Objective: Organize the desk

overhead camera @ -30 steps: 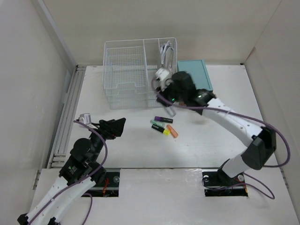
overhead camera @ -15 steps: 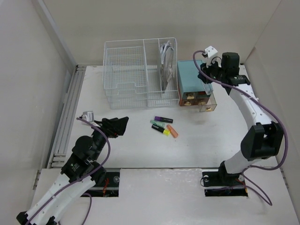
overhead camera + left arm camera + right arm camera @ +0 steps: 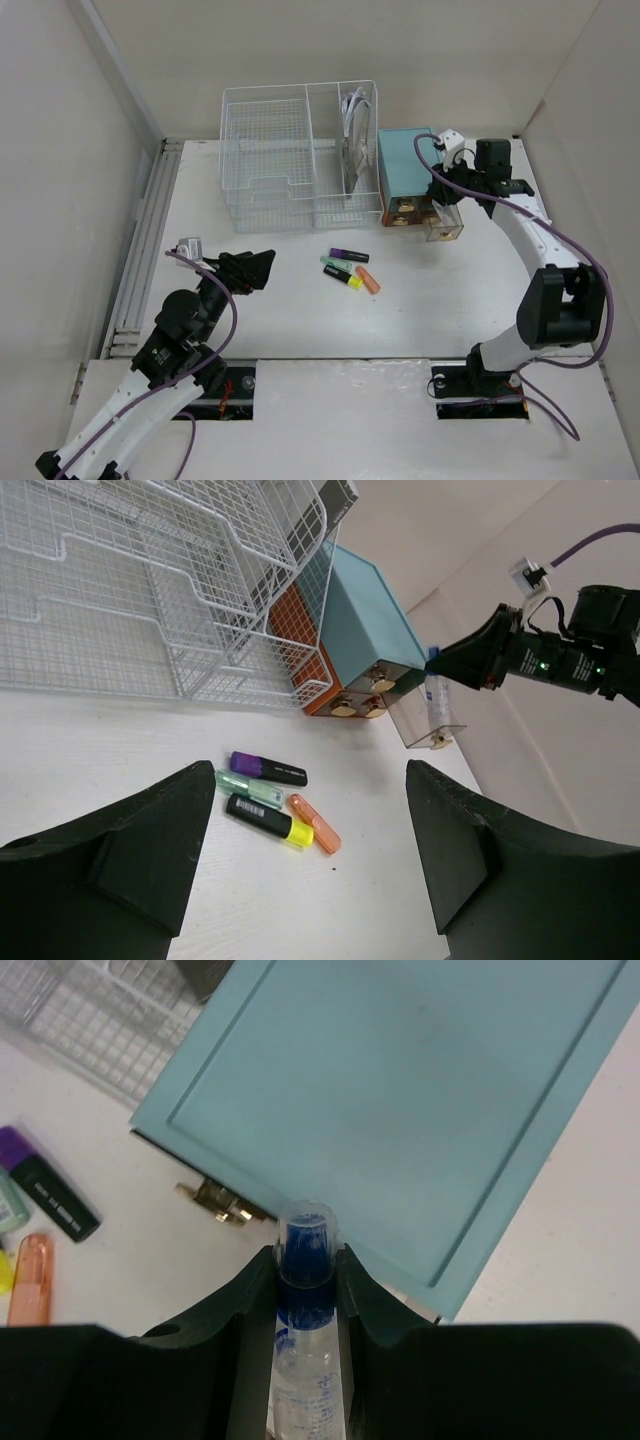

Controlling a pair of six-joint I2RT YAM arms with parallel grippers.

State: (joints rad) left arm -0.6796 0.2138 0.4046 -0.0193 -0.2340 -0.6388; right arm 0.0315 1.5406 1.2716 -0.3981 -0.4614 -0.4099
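Note:
The white desk [image 3: 300, 320] bears a teal box of drawers [image 3: 405, 168] with one clear drawer [image 3: 446, 230] pulled out. My right gripper [image 3: 441, 196] is shut on a small clear bottle with a blue cap [image 3: 305, 1245] and holds it over the box's front edge, above the pulled-out drawer. In the left wrist view the bottle [image 3: 437, 695] hangs just over the drawer [image 3: 415, 725]. Several highlighters [image 3: 350, 270] lie mid-desk. My left gripper [image 3: 262, 265] is open and empty, above the desk left of them [image 3: 310, 775].
A white wire basket organizer [image 3: 295, 155] stands at the back, left of the teal box, with books or magazines in its right compartment [image 3: 355, 125]. Pale walls enclose the desk. A rail [image 3: 145, 240] runs along the left edge.
My right arm swung from in front of the basket to the right, over the teal box, then came down to the pulled-out drawer. The left arm barely moved.

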